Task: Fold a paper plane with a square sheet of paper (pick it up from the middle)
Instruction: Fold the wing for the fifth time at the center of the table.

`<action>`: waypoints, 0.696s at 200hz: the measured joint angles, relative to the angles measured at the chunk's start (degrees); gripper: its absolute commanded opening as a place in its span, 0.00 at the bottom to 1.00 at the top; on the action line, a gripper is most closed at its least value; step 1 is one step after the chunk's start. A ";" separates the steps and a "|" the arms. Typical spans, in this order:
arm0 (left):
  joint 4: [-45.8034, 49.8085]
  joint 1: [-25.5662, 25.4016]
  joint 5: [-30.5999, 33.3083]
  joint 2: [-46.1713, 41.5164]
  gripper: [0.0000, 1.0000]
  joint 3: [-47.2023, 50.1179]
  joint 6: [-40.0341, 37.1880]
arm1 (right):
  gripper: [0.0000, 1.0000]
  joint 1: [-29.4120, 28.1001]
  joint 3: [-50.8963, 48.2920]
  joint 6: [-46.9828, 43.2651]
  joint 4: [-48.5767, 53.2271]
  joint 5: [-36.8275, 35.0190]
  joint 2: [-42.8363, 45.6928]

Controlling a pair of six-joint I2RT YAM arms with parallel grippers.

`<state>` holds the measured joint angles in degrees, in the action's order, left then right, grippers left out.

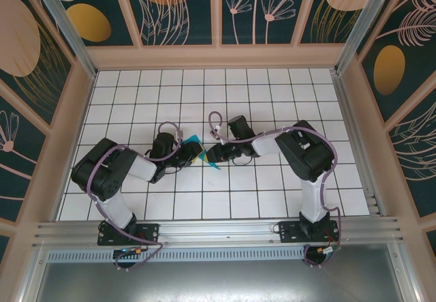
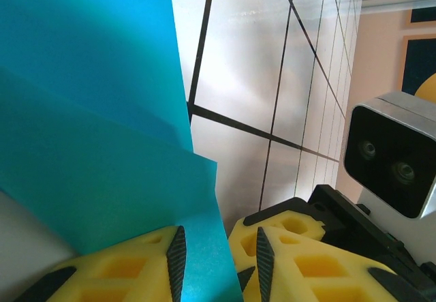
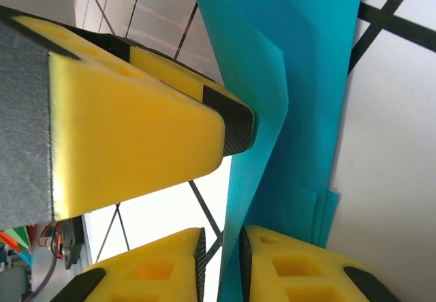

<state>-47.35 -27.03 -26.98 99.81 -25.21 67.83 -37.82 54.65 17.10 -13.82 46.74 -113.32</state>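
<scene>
Where your two arms faced each other over the middle of the white gridded table (image 1: 272, 97), well away from every edge, the overhead view showed the thin cyan-blue sheet of paper (image 1: 214, 164) as a small creased shape between the left gripper (image 1: 193, 153) and the right gripper (image 1: 211, 154).

From the left wrist, the sheet of paper (image 2: 88, 145) lay in overlapping layers and ran down through the left gripper's gap. Its yellow foam fingers (image 2: 136, 275) stood clearly apart, pinching nothing.

From the right wrist, the layered paper (image 3: 306, 77) passed between the right gripper's fingers (image 3: 293, 268). These were parted only narrowly, yet table showed beside the paper in the gap, so nothing was clamped there.

You had, I judge, several folds made. No slim pointed dart with a centre crease showed, so the closing folds and firm creasing were left to do.
</scene>
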 measured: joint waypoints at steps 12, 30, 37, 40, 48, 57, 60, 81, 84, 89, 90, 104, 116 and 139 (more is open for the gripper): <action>0.07 0.00 0.00 0.09 0.35 -0.07 0.04 | 0.23 -0.35 0.28 -1.33 1.03 -0.85 0.24; 0.39 0.00 0.02 0.33 0.33 -0.33 0.17 | 0.22 -0.63 0.31 -2.97 1.68 -1.79 0.46; 0.50 0.00 0.00 0.39 0.33 -0.44 0.17 | 0.22 -0.76 0.33 -3.50 1.88 -1.99 0.52; 0.52 0.00 0.02 0.39 0.33 -0.48 0.17 | 0.22 -0.83 0.33 -3.74 1.90 -2.12 0.55; 0.68 0.00 0.02 0.42 0.33 -0.55 0.20 | 0.21 -0.92 0.35 -4.26 2.10 -2.34 0.57; 0.90 0.00 0.00 0.44 0.33 -0.63 0.20 | 0.21 -1.05 0.39 -4.85 2.27 -2.58 0.59; 0.92 0.00 0.02 0.44 0.33 -0.68 0.20 | 0.21 -1.09 0.39 -5.05 2.29 -2.69 0.61; 1.09 0.00 0.02 0.44 0.33 -0.74 0.20 | 0.19 -1.29 0.50 -6.25 2.84 -3.41 0.72; 1.09 0.00 0.02 0.44 0.32 -0.74 0.20 | 0.19 -1.29 0.55 -6.34 2.97 -3.52 0.72; 1.11 0.00 0.02 0.44 0.32 -0.74 0.20 | 0.18 -1.29 0.61 -6.58 3.21 -3.65 0.72; 1.14 0.00 0.02 0.44 0.32 -0.74 0.20 | 0.18 -1.29 0.61 -6.60 3.23 -3.67 0.72; 1.33 0.00 0.17 0.44 0.31 -0.83 0.22 | 0.17 -1.29 0.72 -7.23 3.63 -4.13 0.72; 1.49 0.00 0.26 0.44 0.31 -0.87 0.37 | 0.16 -1.36 0.74 -7.76 3.76 -4.33 0.72; 2.01 0.00 0.28 0.44 0.31 -1.11 0.39 | 0.15 -1.55 0.74 -8.31 3.80 -4.76 0.72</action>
<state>-45.34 -27.03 -26.70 100.25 -26.33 68.23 -39.38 55.40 8.80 -10.02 41.98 -112.60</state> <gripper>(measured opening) 0.311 0.155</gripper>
